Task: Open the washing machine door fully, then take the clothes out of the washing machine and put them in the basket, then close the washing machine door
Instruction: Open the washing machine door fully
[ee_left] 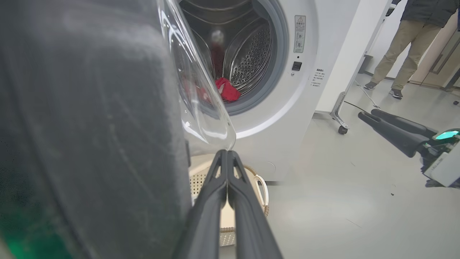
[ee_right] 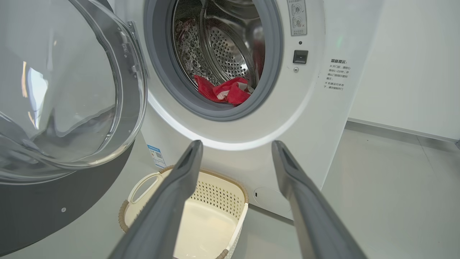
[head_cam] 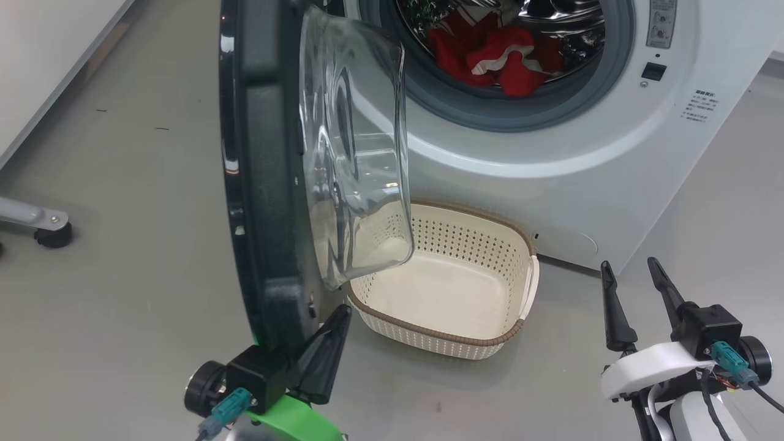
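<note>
The washing machine door stands swung out, edge-on to me, its glass bowl bulging right over the basket's left end. My left gripper is shut with nothing in it, and its fingertips lie close beside the inner side of the door's lower rim. Red clothes lie in the drum of the washing machine, also seen as clothes past my right gripper. That right gripper is open and low, right of the cream basket, which holds nothing.
The basket sits on the grey floor right against the machine's front. A wheeled stand leg is at the far left. A person's legs stand beyond the machine, past another caster stand.
</note>
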### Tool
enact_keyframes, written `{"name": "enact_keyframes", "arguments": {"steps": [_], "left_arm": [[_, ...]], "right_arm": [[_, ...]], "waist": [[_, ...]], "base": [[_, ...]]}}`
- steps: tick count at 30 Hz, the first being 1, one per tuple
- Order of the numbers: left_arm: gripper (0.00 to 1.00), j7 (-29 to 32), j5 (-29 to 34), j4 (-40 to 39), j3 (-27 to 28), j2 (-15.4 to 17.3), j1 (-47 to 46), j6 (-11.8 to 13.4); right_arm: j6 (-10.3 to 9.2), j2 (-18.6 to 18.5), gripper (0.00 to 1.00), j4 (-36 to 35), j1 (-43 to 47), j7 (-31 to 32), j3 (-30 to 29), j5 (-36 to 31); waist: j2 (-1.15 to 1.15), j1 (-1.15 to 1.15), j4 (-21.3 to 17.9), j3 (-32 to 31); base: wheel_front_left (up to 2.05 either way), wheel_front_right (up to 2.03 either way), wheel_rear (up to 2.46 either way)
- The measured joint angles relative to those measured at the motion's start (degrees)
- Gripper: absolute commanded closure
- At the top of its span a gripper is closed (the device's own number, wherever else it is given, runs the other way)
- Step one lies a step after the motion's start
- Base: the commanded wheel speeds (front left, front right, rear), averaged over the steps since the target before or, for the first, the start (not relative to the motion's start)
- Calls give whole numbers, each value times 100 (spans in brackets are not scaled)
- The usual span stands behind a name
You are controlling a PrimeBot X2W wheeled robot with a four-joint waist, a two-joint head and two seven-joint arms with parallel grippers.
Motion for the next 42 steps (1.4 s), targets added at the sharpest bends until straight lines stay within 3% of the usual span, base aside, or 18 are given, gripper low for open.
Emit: {"name": "enact_keyframes", "arguments": {"steps": [18, 42], "left_arm": [[100, -397, -10, 275, 1055, 123, 91, 430], [100, -797, -335, 839, 2539, 260, -127, 520]], "right_arm": [[45, 19, 0, 1, 0, 0, -74, -53], [101, 34, 0, -34, -86, 0, -177, -219]], "waist": [[0, 0, 21, -3], [0, 0, 20, 262]], "base": [[0, 0, 0], [0, 0, 0]]}}
